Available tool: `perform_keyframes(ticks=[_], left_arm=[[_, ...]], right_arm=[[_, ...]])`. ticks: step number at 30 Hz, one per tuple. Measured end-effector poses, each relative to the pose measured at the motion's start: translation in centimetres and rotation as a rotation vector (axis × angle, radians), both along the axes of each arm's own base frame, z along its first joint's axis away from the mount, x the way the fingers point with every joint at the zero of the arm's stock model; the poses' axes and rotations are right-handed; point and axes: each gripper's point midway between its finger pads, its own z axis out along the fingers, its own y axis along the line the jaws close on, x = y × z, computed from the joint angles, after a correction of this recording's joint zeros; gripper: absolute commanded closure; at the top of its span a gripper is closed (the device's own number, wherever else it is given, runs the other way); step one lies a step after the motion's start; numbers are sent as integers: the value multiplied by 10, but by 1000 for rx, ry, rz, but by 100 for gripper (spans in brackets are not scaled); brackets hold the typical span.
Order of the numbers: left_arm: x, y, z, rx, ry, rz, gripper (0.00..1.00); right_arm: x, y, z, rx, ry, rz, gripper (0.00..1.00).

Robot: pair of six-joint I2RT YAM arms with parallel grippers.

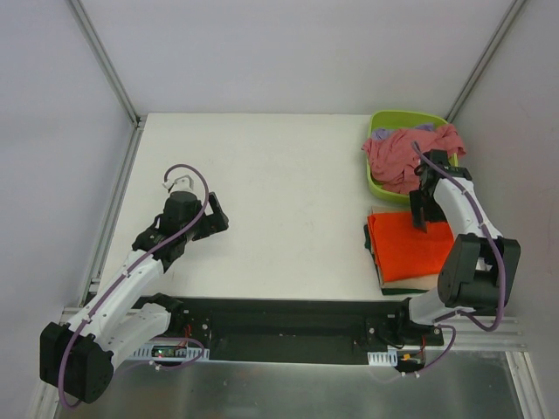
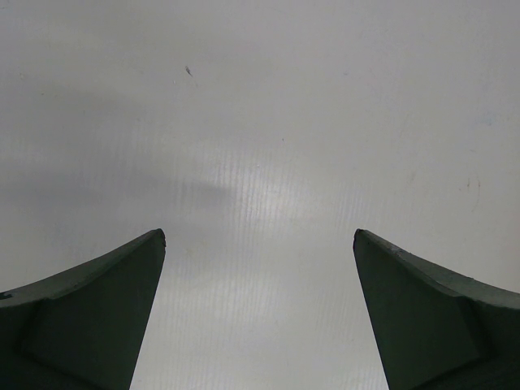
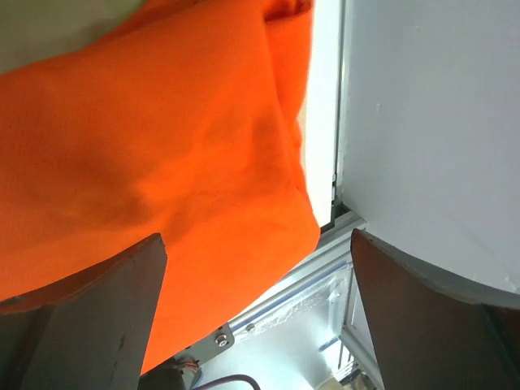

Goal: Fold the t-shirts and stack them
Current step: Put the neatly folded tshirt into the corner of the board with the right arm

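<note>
A folded bright orange t-shirt (image 1: 410, 246) tops a stack at the table's near right, with a tan edge (image 1: 404, 282) and a dark green edge (image 1: 409, 291) showing beneath it. A dusty pink t-shirt (image 1: 403, 157) is heaped in the lime-green tub (image 1: 393, 118), and a bit of lavender cloth (image 1: 389, 133) shows behind it. My right gripper (image 1: 419, 218) hovers over the far part of the orange shirt (image 3: 146, 146); its jaws (image 3: 258, 237) stand wide open with nothing between them. My left gripper (image 1: 220, 216) (image 2: 259, 234) is open over bare table.
The white table (image 1: 288, 192) is walled by grey panels with aluminium posts. The tub sits at the back right corner, just behind the stack. The metal rail (image 3: 276, 309) at the table's near edge shows past the orange shirt in the right wrist view.
</note>
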Motion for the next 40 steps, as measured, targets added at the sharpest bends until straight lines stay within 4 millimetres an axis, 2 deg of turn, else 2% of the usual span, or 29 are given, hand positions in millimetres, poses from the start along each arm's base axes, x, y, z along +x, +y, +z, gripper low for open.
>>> perform_keyframes(ticks=[4,8,13,15,18,23,26,28,33,40], left_arm=[[0,0,0,0,0,0,1],[-1,0,2,-4,-8,-1,1],[-1,0,8,-12,-32,-6,1],[-4,-2,11,-22,-37,-19,1],[-10,-5,19,-49,-56,-42,1],[-19,-6,43,-98,-141,-56,1],[-22,-6,52,-120,-174,-52,1],[-24,-5,55,-129,-184,-48,1],[-31,1,50,-112,-161,-26,1],[-38,14,42,-72,-127,21,1]], right_arm=[[7,-5,14,-32,-62,-39,4],[8,1,38,-3,-203,-71,4],[4,36,86,190,-568,-41,4],[-4,55,97,292,-691,-12,4],[-16,82,92,432,-815,24,4],[-34,125,41,673,-879,70,4],[-37,146,25,795,-918,98,4],[-38,156,28,856,-958,133,4],[-39,171,55,923,-1061,250,4],[-40,173,57,933,-1066,262,4]])
